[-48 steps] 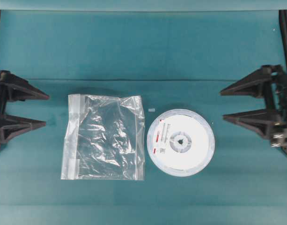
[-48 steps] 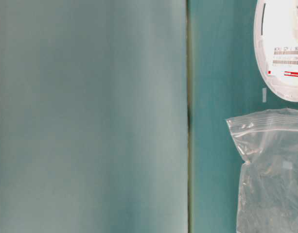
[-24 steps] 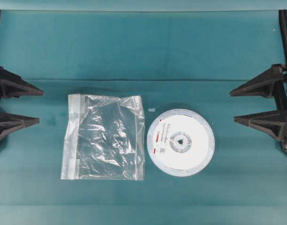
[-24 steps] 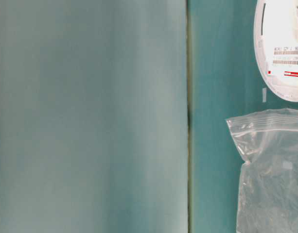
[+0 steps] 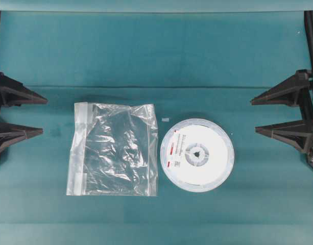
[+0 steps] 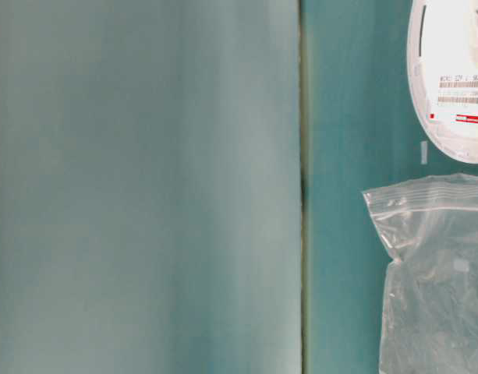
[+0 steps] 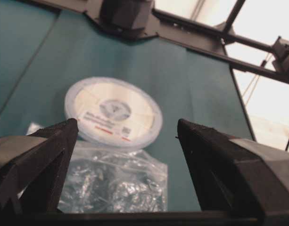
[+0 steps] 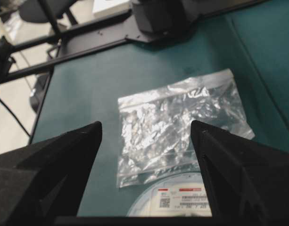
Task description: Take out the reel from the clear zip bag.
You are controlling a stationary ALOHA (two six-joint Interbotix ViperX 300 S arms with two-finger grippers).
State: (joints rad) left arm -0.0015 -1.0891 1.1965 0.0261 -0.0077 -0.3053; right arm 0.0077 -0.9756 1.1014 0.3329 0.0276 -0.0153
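Both grippers, left (image 5: 21, 115) & right (image 5: 279, 115), are sitting w/ fingers wide open; reel (image 5: 197, 154) is lying beside bag (image 5: 114, 149), already out.

Bench (image 5: 156, 56) is covered in teal cloth, with a seam line running across it above the objects. Clear zip bag (image 5: 114, 149) lies flat left of centre, zip strip along its right edge. Reel (image 5: 197, 154) lies flat just beside the bag's right edge, label up. A small pale scrap (image 5: 165, 120) lies near the reel's upper left.
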